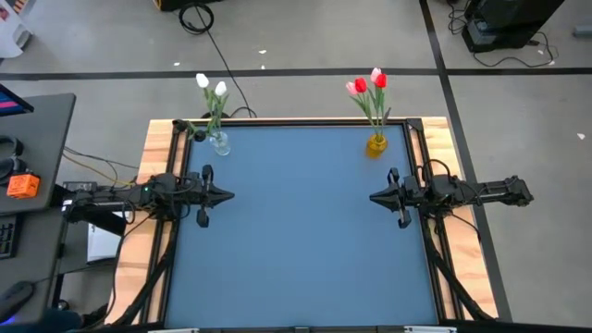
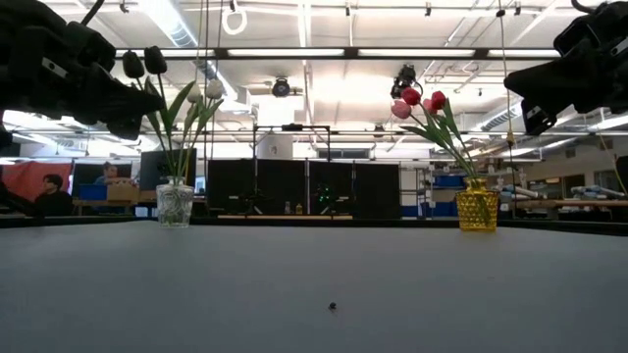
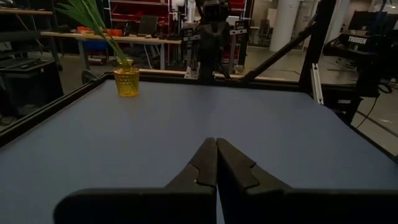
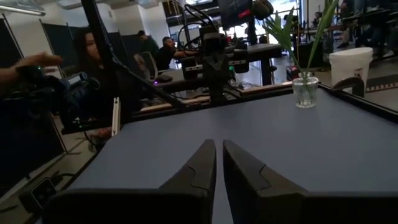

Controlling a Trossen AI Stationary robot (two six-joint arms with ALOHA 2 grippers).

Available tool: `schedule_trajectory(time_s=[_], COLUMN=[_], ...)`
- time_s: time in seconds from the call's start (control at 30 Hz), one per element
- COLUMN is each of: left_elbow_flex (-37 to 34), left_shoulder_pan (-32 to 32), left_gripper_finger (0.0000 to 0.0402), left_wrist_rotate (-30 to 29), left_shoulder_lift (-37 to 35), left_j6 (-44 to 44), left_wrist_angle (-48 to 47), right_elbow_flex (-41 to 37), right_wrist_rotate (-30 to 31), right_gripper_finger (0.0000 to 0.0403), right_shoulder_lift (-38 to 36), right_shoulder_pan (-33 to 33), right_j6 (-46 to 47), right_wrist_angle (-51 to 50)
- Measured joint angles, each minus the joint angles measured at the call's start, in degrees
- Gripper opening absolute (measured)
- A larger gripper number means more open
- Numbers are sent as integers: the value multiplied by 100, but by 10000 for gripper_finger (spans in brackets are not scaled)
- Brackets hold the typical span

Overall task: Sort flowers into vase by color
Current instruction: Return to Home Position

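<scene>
Two far corners of the bench hold clear vase and yellow vase, left tool and right tool at its sides, fingers together, open surface between, dark buds plain in low view.

Probably a lab, dark monitors, strip lights

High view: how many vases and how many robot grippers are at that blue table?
Clear glass vase: 1
Yellow glass vase: 1
Dark two-finger grippers: 2, the left gripper and the right gripper
Total: 4
</scene>
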Motion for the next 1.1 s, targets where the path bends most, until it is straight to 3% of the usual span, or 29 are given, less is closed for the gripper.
schedule_trajectory(time_s=[0.4,1.1], left_elbow_flex=[-17,-20], left_shoulder_pan=[17,-11], left_gripper_finger=[5,5], left_wrist_rotate=[28,-4], left_shoulder_lift=[-413,-402], left_j6=[0,-4], left_wrist_angle=[109,460], right_elbow_flex=[0,2], right_wrist_rotate=[-7,-3], right_gripper_finger=[40,39], right_shoulder_lift=[-63,-64], right_shoulder_pan=[21,17], right_j6=[6,4], right_wrist_angle=[-29,-13])
